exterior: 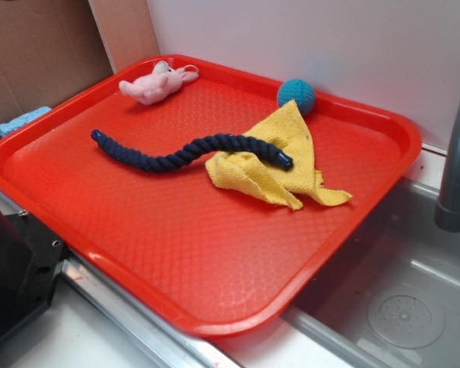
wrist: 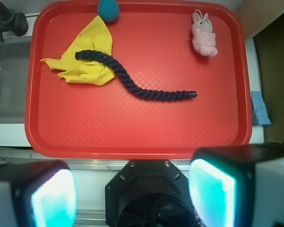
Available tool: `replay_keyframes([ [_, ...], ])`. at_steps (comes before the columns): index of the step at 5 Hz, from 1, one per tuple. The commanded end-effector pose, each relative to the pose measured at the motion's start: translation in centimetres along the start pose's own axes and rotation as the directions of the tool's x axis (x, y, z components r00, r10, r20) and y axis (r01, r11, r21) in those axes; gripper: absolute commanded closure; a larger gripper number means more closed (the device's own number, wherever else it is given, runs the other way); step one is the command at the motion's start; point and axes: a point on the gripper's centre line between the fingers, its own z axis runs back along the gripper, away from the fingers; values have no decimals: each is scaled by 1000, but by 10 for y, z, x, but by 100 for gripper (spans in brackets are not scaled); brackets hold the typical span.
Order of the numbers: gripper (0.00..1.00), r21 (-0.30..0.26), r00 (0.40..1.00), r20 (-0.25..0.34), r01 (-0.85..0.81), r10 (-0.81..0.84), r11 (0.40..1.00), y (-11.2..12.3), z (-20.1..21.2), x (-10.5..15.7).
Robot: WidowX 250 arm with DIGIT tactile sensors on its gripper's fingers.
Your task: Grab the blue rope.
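Note:
The blue rope (exterior: pixel 188 151) is a thick navy twisted cord lying in a loose S across the middle of the red tray (exterior: pixel 215 253). Its right end rests on a crumpled yellow cloth (exterior: pixel 291 130). In the wrist view the rope (wrist: pixel 132 85) runs from the cloth (wrist: pixel 97 35) toward the tray's (wrist: pixel 132 127) right side. My gripper (wrist: pixel 132 194) is open and empty, its two fingers wide apart, high above the counter in front of the tray's near edge and well short of the rope. The gripper does not show in the exterior view.
A teal ball (exterior: pixel 296 95) and a pink plush bunny (exterior: pixel 155 83) lie at the tray's far edge. A light blue sponge (exterior: pixel 21 120) sits off the tray. A sink (exterior: pixel 399 307) with a faucet (exterior: pixel 456 153) is beside it. The robot's black base (exterior: pixel 15 268) stands at the near edge.

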Motion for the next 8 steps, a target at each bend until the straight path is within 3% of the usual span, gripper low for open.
replay_keyframes([
  [1,0,0,1000,0,0,0,1000,0,0,0],
  [2,0,0,995,23,98,-98,995,-2,-9,14],
  [3,0,18,971,89,222,-223,975,-1,-18,22],
  [4,0,28,934,143,328,-329,944,4,-34,34],
  [6,0,42,850,191,492,-490,870,15,-82,59],
  [7,0,0,810,188,565,-555,825,17,-108,65],
  [8,0,-11,803,148,585,-578,811,22,-137,73],
])
